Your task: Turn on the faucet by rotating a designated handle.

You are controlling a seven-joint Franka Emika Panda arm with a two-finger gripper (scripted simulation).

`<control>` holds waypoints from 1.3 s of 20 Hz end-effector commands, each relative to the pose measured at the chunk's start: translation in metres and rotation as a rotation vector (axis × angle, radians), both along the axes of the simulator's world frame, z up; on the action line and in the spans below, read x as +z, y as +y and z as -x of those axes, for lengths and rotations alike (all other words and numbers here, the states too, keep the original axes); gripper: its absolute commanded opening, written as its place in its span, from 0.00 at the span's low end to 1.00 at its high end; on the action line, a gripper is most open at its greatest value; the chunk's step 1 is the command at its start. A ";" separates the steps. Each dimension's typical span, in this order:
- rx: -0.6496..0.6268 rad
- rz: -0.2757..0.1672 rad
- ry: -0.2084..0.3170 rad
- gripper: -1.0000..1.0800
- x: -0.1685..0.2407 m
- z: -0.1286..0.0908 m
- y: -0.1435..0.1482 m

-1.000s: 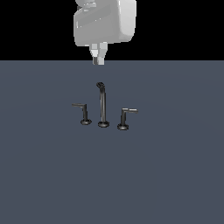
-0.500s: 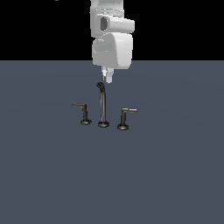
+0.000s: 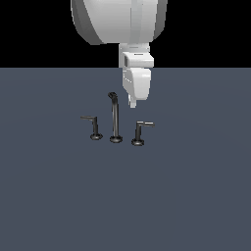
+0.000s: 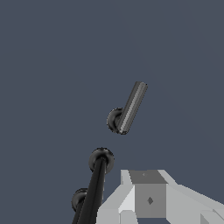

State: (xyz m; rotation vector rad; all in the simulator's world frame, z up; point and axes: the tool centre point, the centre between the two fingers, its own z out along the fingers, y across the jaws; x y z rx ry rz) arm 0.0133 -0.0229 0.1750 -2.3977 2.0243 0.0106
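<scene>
**Gripper hanging above the faucet, touching nothing**

- Faucet sits on the flat grey-blue floor, about mid-scene in the exterior view. Three separate pieces in a row, all upright.
- Spout: tall thin dark post, curved tip at top, round base. Middle piece of the row.
- Handle: short L-shaped post on a round base, just beside the spout on the exterior view's right. Its paler silvery lever arm points away from the spout, toward the exterior view's right.
- Twin handle: on the exterior view's left of the spout, darker lever arm, pointing to the exterior view's left.
- Gripper: white, hangs from the arm pointing down. Tip is a little lower than the spout's curved top, just to its right in the exterior view, above the gap between spout and handle. Apart from all three pieces.
- Jaws: cannot tell whether spread or pressed together. Exterior view shows only one narrow white tip; wrist view shows the gripper body, not the fingertips.
- Wrist view, looking down: handle seen from above with the lever arm pale and streaked, spout foreshortened near the gripper body, twin handle base partly hidden behind the spout.
</scene>
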 end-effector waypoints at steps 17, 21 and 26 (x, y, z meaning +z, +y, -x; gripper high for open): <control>-0.365 0.009 -0.002 0.00 -0.076 -0.044 -0.070; -0.372 0.008 -0.002 0.00 -0.077 -0.044 -0.071; -0.372 0.008 -0.001 0.00 -0.077 -0.038 -0.073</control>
